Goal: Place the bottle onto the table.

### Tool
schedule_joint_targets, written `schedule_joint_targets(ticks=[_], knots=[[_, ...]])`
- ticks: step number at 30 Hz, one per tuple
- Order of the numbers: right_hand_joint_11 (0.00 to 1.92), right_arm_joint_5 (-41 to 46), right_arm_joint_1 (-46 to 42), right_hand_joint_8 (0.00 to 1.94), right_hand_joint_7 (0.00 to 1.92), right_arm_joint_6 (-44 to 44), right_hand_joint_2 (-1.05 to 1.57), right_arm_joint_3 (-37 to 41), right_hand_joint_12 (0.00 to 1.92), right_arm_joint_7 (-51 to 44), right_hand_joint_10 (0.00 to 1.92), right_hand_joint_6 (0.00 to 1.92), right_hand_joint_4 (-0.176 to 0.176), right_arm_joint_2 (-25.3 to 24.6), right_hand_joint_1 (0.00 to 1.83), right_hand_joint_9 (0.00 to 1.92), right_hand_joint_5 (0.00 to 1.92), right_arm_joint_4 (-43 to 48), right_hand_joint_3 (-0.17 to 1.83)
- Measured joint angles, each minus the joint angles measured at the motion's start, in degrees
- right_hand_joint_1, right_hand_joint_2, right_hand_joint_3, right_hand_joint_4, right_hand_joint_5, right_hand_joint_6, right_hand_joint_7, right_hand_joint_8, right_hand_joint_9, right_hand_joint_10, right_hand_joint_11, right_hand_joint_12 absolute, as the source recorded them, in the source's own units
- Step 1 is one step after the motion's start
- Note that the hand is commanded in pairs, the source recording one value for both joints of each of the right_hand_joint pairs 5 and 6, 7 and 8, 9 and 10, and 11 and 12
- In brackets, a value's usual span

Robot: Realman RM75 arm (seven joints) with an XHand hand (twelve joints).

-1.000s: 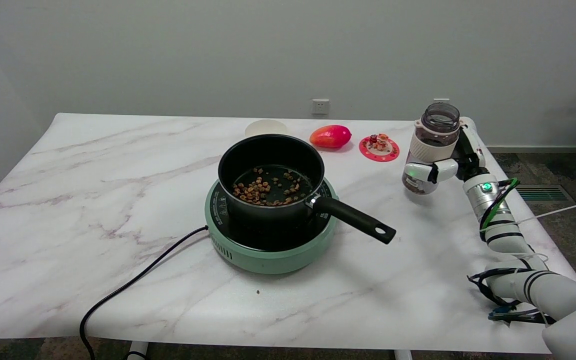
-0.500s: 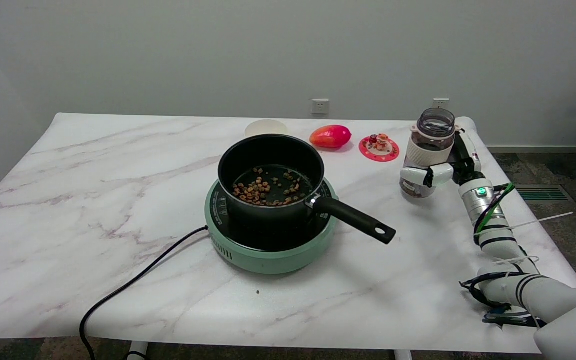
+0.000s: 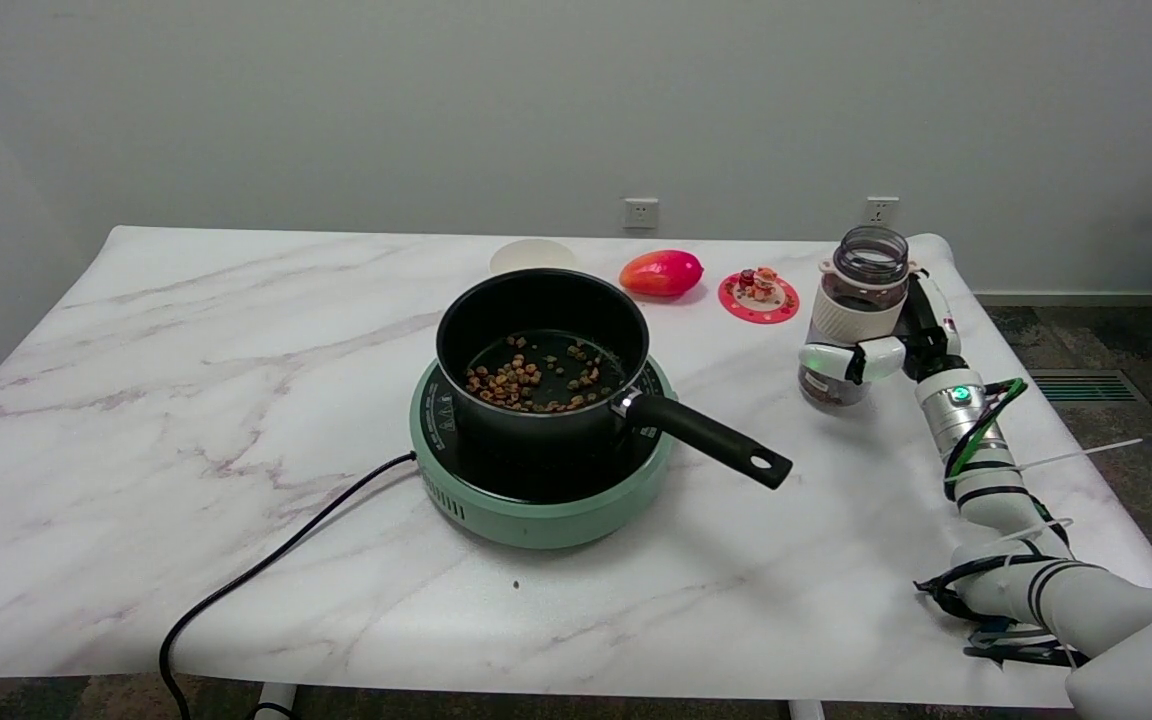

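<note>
An open clear bottle (image 3: 856,305) with a white band and brown bits in its base stands upright near the right edge of the marble table (image 3: 186,400). My right hand (image 3: 891,345) grips it from the right side, with fingers wrapped around its lower half. The bottle's base is at or just above the tabletop; I cannot tell whether it touches.
A black saucepan (image 3: 541,355) holding brown pieces sits on a green hotplate (image 3: 536,500), its handle (image 3: 711,440) pointing to the front right. Behind lie a red-orange fruit (image 3: 661,272), a small red coaster with figurines (image 3: 758,292) and a white lid (image 3: 533,256). A black cord (image 3: 266,570) runs off the front edge.
My right hand has carried the bottle downward and slightly toward the near side, lowering it close to the tabletop. The forearm has dropped with it.
</note>
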Motion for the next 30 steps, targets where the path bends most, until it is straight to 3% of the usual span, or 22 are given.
schedule_joint_targets(ticks=[6, 14, 18, 21, 23, 26, 30], knots=[[1.16, 0.20, -0.41, 1.76, 1.76, 0.17, 0.38, 0.11, 1.16, 0.06, 1.36, 1.44, 0.000, -0.17, 1.45, 1.36, 1.44, 0.15, 1.34], [1.09, 0.35, -0.84, 1.62, 1.62, 0.32, 0.16, 0.31, 1.09, 0.09, 1.32, 1.26, 0.000, -0.30, 1.42, 1.32, 1.26, 0.30, 1.55], [0.95, 0.38, -1.04, 1.47, 1.47, 0.51, -0.15, 0.37, 0.95, 0.11, 1.21, 1.03, 0.000, -0.34, 1.36, 1.21, 1.03, 0.36, 1.68], [0.80, 0.39, -1.21, 1.33, 1.33, 0.62, -0.35, 0.44, 0.80, 0.12, 1.08, 0.85, 0.000, -0.35, 1.33, 1.08, 0.85, 0.38, 1.61], [0.70, 0.39, -1.35, 1.14, 1.14, 0.65, -0.54, 0.52, 0.70, 0.13, 0.89, 0.61, 0.000, -0.36, 1.31, 0.89, 0.61, 0.39, 1.38], [0.66, 0.40, -1.63, 1.05, 1.05, 0.84, -0.65, 0.71, 0.66, 0.14, 0.72, 0.53, 0.000, -0.38, 1.30, 0.72, 0.53, 0.41, 1.31], [0.64, 0.43, -1.96, 0.95, 0.95, 1.05, -0.70, 0.98, 0.64, 0.17, 0.65, 0.46, 0.000, -0.38, 1.30, 0.65, 0.46, 0.43, 1.25]])
